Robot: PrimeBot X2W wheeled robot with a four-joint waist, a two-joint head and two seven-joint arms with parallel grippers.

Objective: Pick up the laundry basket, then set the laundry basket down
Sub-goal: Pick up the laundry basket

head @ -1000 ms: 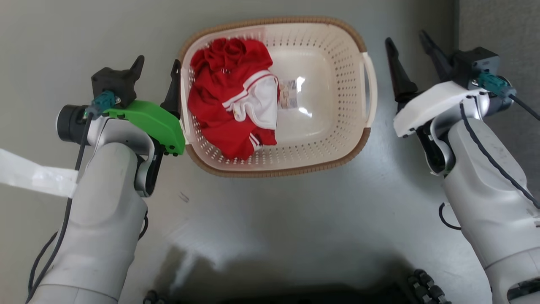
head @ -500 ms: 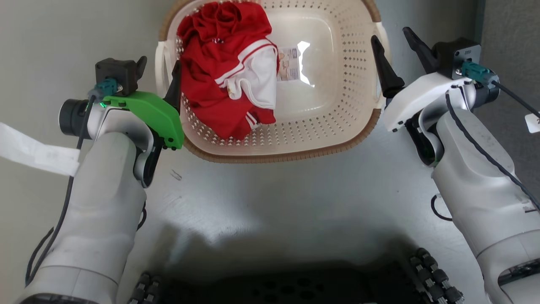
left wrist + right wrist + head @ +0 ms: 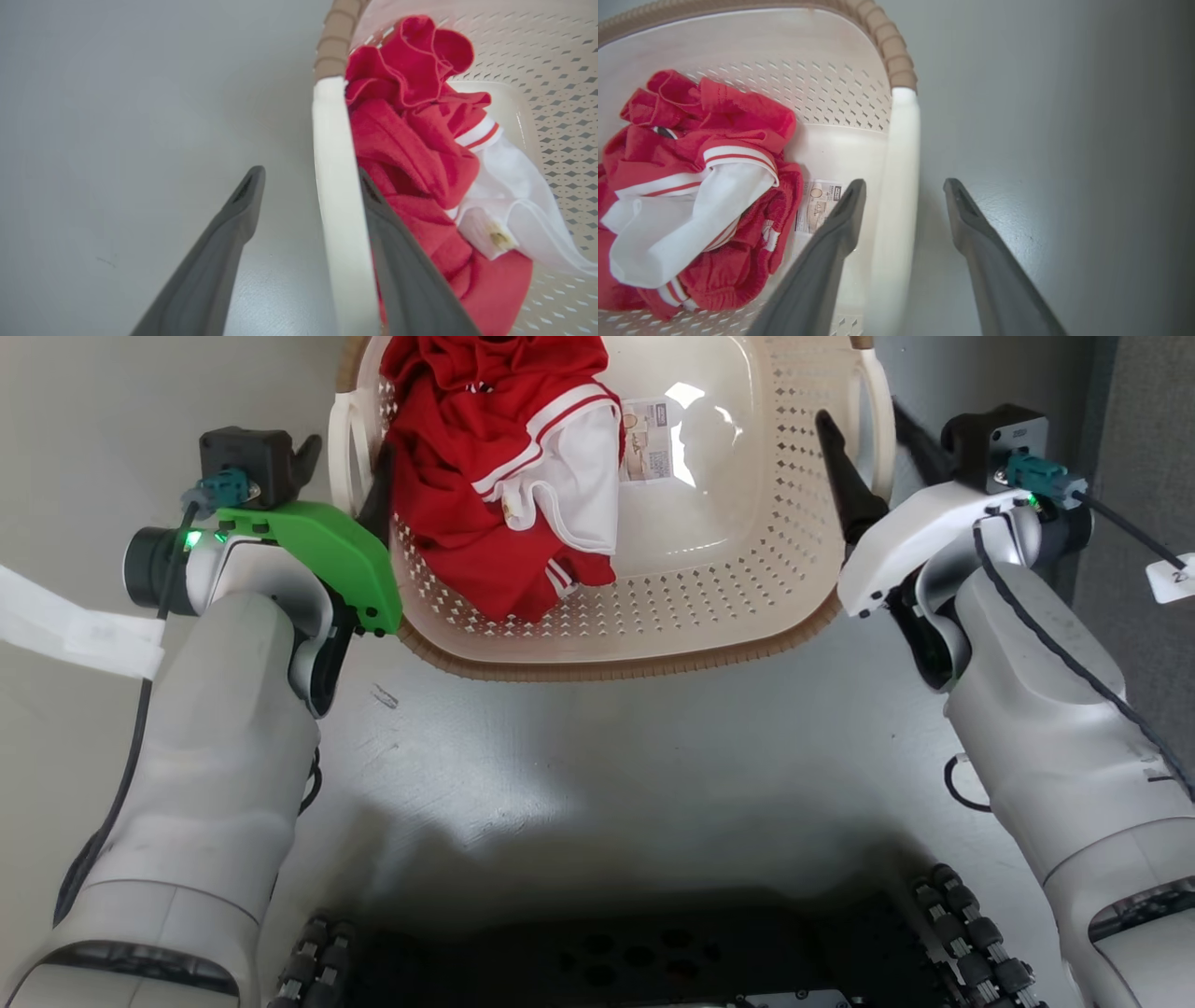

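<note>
on the grey floor (image 3: 579,756), the left gripper (image 3: 310,171) stands open astride the left handle (image 3: 334,186) of the laundry basket (image 3: 653,653), which rests between the arms. the right gripper (image 3: 904,182) is open astride the right handle (image 3: 901,140). uneven closing may tilt it, spilling the red clothes (image 3: 467,551).

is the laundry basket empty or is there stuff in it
Not empty: the laundry basket holds a crumpled red and white garment on its left side, beside a small label.

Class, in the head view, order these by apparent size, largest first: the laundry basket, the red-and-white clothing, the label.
1. laundry basket, largest, though cut off at the view's top edge.
2. red-and-white clothing.
3. label, clearly smallest.
</note>
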